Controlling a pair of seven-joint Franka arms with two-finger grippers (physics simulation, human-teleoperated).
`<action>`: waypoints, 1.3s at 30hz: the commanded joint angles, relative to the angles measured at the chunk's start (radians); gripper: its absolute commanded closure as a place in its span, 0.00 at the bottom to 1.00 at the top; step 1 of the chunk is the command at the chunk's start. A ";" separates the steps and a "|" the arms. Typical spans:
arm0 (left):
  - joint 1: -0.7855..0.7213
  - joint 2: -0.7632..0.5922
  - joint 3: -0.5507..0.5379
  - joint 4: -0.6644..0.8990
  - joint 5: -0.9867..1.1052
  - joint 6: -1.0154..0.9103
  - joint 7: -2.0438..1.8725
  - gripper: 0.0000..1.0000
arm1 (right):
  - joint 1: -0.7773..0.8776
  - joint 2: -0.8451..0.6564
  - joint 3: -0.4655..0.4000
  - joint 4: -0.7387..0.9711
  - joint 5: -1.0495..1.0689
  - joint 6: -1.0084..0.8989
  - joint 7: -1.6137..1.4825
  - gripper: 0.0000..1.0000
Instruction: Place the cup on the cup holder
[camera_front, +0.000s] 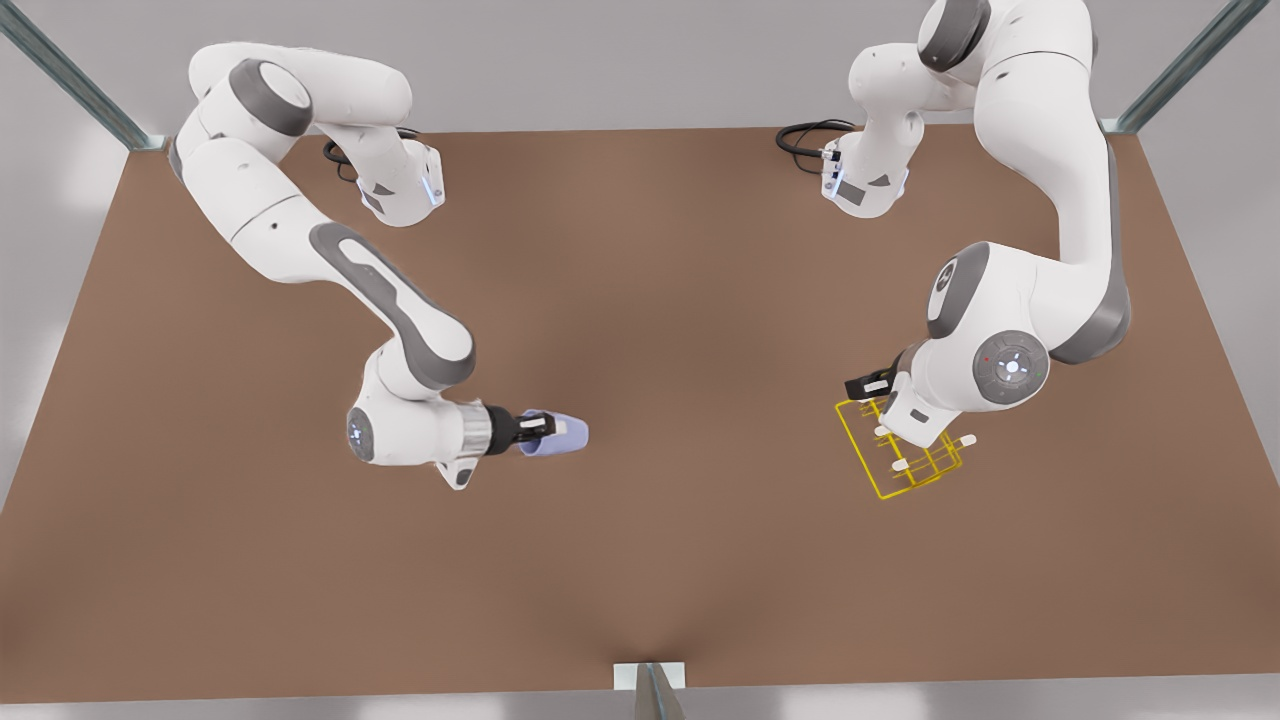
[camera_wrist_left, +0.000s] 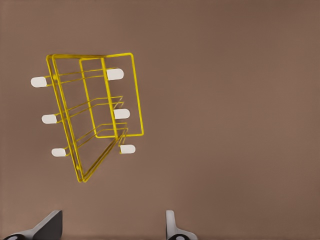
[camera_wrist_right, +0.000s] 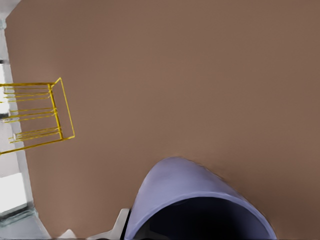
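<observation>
The cup (camera_front: 556, 435) lies toward the front view's left, cup holder (camera_front: 898, 455) right.

We note the cup holder (camera_wrist_left: 90, 117), yellow wire with six white-capped prongs, on the brown worktop (camera_wrist_left: 230, 100). Left gripper (camera_wrist_left: 112, 227) fingers (camera_wrist_left: 172, 227) parted at six o'clock, apart from it.

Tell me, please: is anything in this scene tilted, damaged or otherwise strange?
Nothing looks damaged or spilled. The right gripper holds the cup turned on its side above the table. The open left gripper hovers over the cup holder, which stands on the table.
</observation>
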 joint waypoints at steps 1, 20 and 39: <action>0.000 -0.001 0.000 0.000 0.001 -0.002 -0.007 0.00 | 0.002 0.064 0.039 0.042 0.004 0.051 0.089 0.79; -0.032 0.017 -0.002 0.003 -0.002 0.008 -0.008 0.00 | 0.216 0.397 0.101 0.290 -0.046 0.126 0.063 0.79; -0.072 0.020 -0.007 0.009 -0.005 0.015 -0.030 0.00 | 0.371 0.465 0.036 0.392 -0.048 0.203 0.061 0.00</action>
